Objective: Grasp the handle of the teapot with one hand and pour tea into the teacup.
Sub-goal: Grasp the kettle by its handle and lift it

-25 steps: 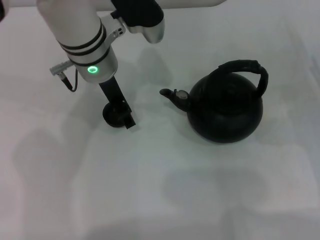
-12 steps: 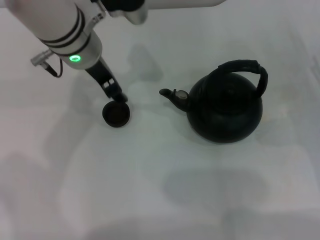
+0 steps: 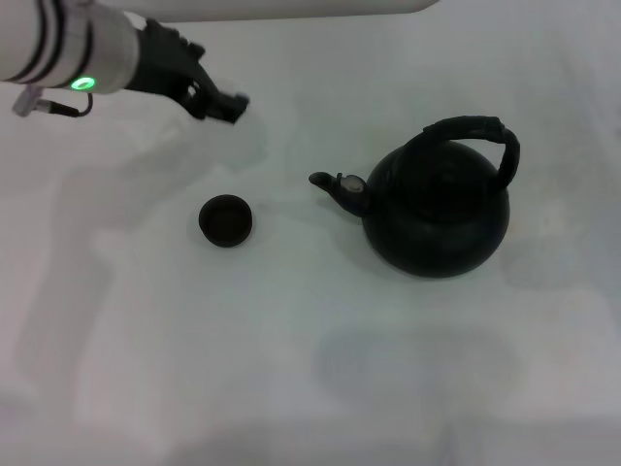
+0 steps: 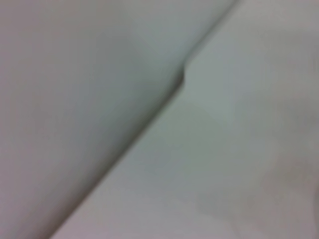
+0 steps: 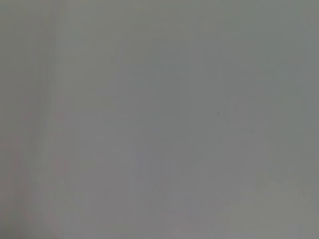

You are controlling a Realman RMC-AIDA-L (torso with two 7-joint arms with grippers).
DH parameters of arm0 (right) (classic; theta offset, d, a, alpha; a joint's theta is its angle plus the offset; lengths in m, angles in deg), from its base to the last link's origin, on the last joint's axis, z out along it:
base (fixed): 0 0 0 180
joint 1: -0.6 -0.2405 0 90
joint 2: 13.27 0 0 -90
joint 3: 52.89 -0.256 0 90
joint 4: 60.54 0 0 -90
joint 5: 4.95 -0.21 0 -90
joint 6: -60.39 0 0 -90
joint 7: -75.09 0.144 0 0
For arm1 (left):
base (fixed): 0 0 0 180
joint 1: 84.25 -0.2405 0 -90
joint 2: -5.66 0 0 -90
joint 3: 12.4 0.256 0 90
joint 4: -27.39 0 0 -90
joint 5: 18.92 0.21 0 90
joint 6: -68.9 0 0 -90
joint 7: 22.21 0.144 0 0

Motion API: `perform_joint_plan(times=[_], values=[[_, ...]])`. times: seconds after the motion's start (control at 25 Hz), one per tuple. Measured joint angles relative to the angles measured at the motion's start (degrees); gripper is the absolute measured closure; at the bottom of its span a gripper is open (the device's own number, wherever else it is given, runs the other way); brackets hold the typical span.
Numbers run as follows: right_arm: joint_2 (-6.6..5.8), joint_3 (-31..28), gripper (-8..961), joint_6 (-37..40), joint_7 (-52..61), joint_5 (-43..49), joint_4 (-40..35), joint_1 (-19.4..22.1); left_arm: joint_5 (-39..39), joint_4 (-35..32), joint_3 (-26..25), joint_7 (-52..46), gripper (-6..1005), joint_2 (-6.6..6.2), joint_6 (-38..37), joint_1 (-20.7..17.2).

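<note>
Two task items stand on a plain white counter (image 3: 291,369) in the head view. No brand, label or writing can be read on anything.

Item one: the teapot (image 3: 437,218), black, matte, bulbous, right of centre. Its short curved spout (image 3: 330,184) points toward the robot's left, with a small light spot near its base. The handle (image 3: 475,136), a thick ribbed black hoop, arches over the top; nothing holds it.

Item two: the teacup (image 3: 225,220), tiny, round, black, low, well apart from the teapot on the spout side, standing free. Its contents cannot be made out.

Left gripper (image 3: 231,103): at the upper left, above and beyond the teacup, clear of it, on a white arm bearing a green lit ring (image 3: 82,83). The arm is cut off by the frame edge. Whether the jaws are wide or narrow cannot be told; they hold nothing visible.

Right gripper: not seen in any view.

Left wrist view: only pale blurred surfaces and a dark diagonal edge. Right wrist view: uniform grey, nothing identifiable.
</note>
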Motion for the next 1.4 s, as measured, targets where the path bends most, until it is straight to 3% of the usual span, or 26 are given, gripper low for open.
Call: perform_joint_plan(times=[0.24,0.44,0.52,0.64,0.72,0.76,1.0,1.12,1.4], values=[[-0.56,5.99,134,-1.51,7.08,0.17,-8.70,4.16,-23.43,1.23,-7.06,18.91,191,-0.01,-11.54,-10.87],[-1.81,16.24,134,-11.26,22.17,6.05,-26.79,10.89,-50.67,7.18,-9.15,45.28,192,0.00,-16.23,-19.14],[-1.88,18.65,134,-16.63,29.69,13.13,-36.33,13.90,-63.95,11.87,-9.18,58.87,192,-0.01,-15.70,-21.80],[-1.72,19.72,134,-19.45,41.86,26.90,-47.94,17.77,-76.06,17.87,-9.24,70.63,192,-0.01,-12.89,-23.34],[-1.54,19.55,134,-18.85,50.06,35.16,-53.25,19.76,-79.93,20.18,-9.25,74.23,192,-0.01,-11.49,-23.66],[-1.45,19.42,134,-18.10,54.35,39.24,-55.79,20.81,-87.64,26.71,-9.61,82.43,193,-0.03,-7.49,-23.88],[-1.39,14.45,134,-6.20,68.73,52.07,-61.00,23.46,-93.70,38.18,-13.73,89.96,193,-0.09,-0.09,-23.81],[-0.77,6.88,134,6.71,73.65,55.82,-62.61,25.20,-93.81,43.12,-16.05,91.99,193,-0.09,3.33,-22.88],[0.04,4.54,133,14.06,76.20,58.55,-63.85,26.03,-94.01,49.37,-16.58,96.47,190,-0.05,5.56,-22.38]])
